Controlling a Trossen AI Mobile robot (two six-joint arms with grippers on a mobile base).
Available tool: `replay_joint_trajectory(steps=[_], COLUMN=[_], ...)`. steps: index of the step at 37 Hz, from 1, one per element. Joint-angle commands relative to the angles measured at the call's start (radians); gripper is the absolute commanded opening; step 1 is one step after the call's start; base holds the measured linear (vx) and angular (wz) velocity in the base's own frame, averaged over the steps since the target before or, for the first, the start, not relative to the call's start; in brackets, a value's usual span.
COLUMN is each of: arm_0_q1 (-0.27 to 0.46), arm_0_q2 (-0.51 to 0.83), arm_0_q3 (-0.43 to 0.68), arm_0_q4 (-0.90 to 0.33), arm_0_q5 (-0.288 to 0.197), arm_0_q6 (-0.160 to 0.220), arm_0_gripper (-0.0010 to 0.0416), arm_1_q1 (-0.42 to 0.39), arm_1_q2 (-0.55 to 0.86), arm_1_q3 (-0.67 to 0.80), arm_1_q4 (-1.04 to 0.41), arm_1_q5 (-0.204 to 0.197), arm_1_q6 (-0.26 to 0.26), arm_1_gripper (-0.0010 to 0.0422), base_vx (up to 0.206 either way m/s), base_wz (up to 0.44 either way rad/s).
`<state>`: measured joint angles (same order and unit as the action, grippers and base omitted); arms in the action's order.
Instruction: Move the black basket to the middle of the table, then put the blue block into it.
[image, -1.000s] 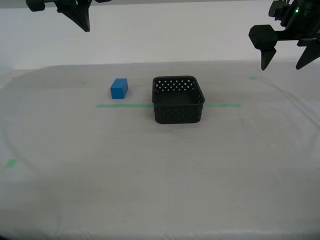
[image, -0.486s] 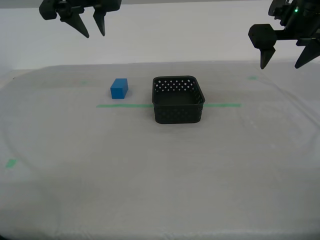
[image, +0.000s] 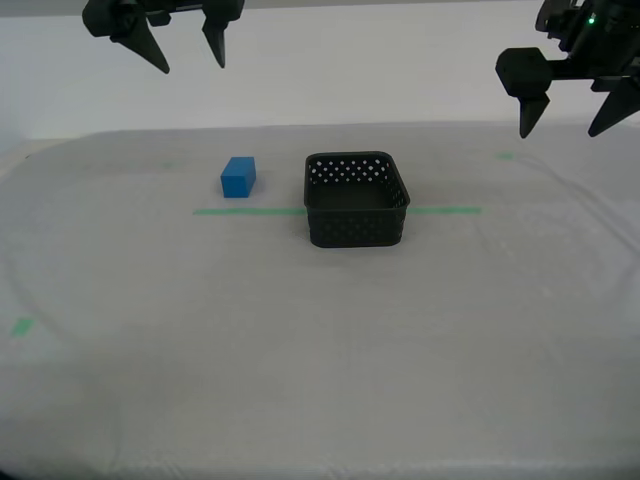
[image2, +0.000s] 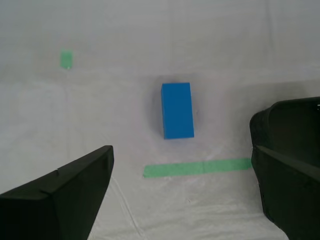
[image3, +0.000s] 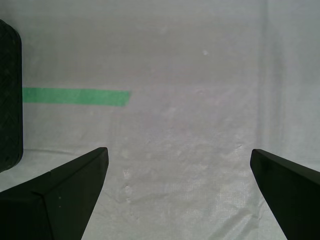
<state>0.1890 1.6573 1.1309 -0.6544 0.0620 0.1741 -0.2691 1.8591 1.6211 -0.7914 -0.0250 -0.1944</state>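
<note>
The blue block (image: 238, 177) lies flat on the table (image: 300, 340), just beyond the long green tape line (image: 245, 211) and to the left of the black basket (image: 356, 199) in the exterior view, a clear gap being kept between the two; in the second wrist view it is seen between the spread jaws, its long side running away from the tape. The basket is seen astride the tape line, about at the middle of the table, so the first step is judged done and the block is what remains. My second gripper (image: 186, 45) hangs high above the block at the exterior view's upper left, released and empty; my first gripper (image: 568, 112) hangs at the upper right, likewise spread wide with nothing held, only bare cloth, the tape's end and the basket's edge lying below it. The main risk is judged to be a descent slightly off centre: the block could be nudged by one fingertip, turned, or pushed along the cloth, which is loose and faintly wrinkled and might drag. A grasp across the long faces would be less sure than one across the short width. On the carry, the basket's near wall could be clipped and the basket shifted off its place. No brand, label or writing can be read anywhere.
</note>
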Motion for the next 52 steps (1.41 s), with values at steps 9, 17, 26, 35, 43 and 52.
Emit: replay_joint_trajectory(steps=[9, 17, 26, 35, 43, 52], arm_0_q1=[0.001, 0.001, 0.001, 0.001, 0.0, 0.001], arm_0_q2=[0.0, 0.0, 0.0, 0.0, 0.0, 0.0], arm_0_q3=[0.001, 0.001, 0.001, 0.001, 0.001, 0.001], arm_0_q4=[0.001, 0.001, 0.002, 0.008, 0.013, 0.019], arm_0_q5=[0.003, 0.003, 0.003, 0.003, 0.003, 0.003], arm_0_q6=[0.0, 0.0, 0.001, 0.001, 0.001, 0.001], arm_0_gripper=[0.0398, 0.0398, 0.0398, 0.0398, 0.0398, 0.0398], arm_1_q1=[0.0, 0.0, 0.002, 0.002, 0.001, 0.0], arm_1_q2=[0.001, 0.002, 0.058, 0.149, 0.237, 0.36], arm_1_q3=[0.0, -0.002, 0.0, 0.001, 0.004, 0.078], arm_1_q4=[0.013, 0.015, 0.042, 0.072, 0.129, 0.147], arm_1_q5=[0.0, -0.017, -0.027, -0.027, -0.008, 0.017], arm_1_q6=[-0.024, -0.043, -0.037, -0.034, -0.034, -0.03], arm_1_gripper=[0.04, 0.0403, 0.0399, 0.0401, 0.0401, 0.0401], base_vx=[0.0, 0.0, 0.0, 0.0, 0.0, 0.0], base_wz=[0.0, 0.0, 0.0, 0.0, 0.0, 0.0])
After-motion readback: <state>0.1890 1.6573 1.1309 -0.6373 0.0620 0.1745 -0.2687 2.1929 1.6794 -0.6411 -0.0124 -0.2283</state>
